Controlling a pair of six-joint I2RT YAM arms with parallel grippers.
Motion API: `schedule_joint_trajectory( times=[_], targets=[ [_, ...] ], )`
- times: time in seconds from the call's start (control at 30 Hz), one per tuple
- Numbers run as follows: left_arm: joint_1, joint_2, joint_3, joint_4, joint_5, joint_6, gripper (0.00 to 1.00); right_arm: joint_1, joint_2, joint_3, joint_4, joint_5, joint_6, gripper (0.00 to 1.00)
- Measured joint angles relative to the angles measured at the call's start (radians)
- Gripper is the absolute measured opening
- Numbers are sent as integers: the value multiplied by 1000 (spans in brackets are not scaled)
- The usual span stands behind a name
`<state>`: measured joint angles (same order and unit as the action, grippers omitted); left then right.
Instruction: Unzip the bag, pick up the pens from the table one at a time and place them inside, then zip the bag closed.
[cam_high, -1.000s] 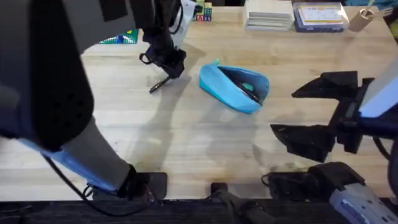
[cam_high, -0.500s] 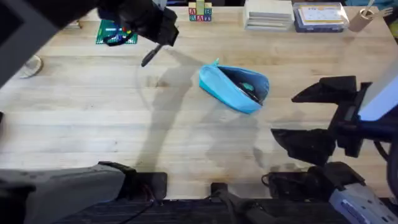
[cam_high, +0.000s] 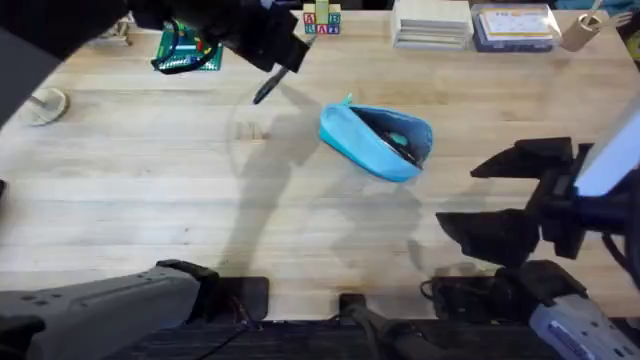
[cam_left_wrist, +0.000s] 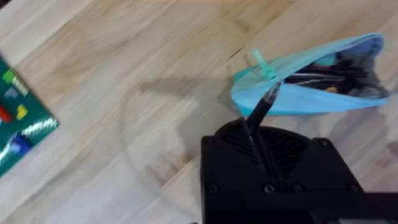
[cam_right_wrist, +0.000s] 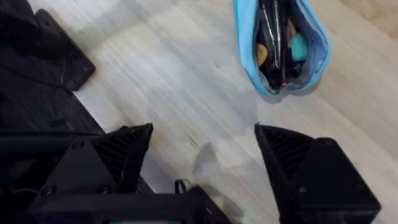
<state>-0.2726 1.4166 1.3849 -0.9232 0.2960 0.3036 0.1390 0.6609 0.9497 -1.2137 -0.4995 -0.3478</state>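
Fingers (cam_left_wrist: 268, 167) of the left gripper (cam_high: 282, 52) clenched on a pen (cam_high: 268, 88), lifted off the table (cam_high: 150, 190), black back end slanting down toward seven o'clock. Hovered at about ten o'clock from the bag (cam_high: 376, 140), well short of its mouth. In the left wrist view, pen (cam_left_wrist: 258, 117) tip pointed at the near end of the bag (cam_left_wrist: 311, 78), by the small teal pull tab (cam_left_wrist: 260, 61). Bag lay unzipped on the table a little right of centre, mouth gaping, dark pens and a teal item (cam_high: 398, 141) showing inside. Same seen in the right wrist view: bag (cam_right_wrist: 280, 46) wide open, black pens (cam_right_wrist: 270, 25) lying lengthwise within, beside teal and orange bits. Right gripper (cam_high: 525, 195) held at four o'clock from the bag, well apart from it, black fingers (cam_right_wrist: 311, 168) spread wide with nothing between, bare table underneath. Far edge of the table carried a green board (cam_high: 185, 50), lettered blocks (cam_high: 320, 20), a stack of books (cam_high: 432, 22).
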Motion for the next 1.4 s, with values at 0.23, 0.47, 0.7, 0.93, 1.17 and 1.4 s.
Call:
schedule_joint_trajectory(
  times=[0.23, 0.47, 0.7, 0.93, 1.17, 1.4],
  targets=[
    [-26, 0, 0, 88, 137, 59, 42, 0, 0, 0, 0, 81, 88, 996],
    [-109, 0, 0, 169, 222, 131, 42, 0, 0, 0, -1, 97, 108, 996],
    [-166, 0, 0, 201, 330, 224, 43, 0, 0, 0, -1, 103, 111, 997],
    [-168, 3, 0, 202, 454, 308, 43, 0, 0, 0, -1, 104, 113, 997],
    [-168, 78, 0, 202, 556, 419, 42, 0, 0, 0, -1, 104, 113, 997],
    [-168, 166, 0, 203, 636, 484, 42, 0, 0, 0, -1, 104, 113, 997]
  ],
)
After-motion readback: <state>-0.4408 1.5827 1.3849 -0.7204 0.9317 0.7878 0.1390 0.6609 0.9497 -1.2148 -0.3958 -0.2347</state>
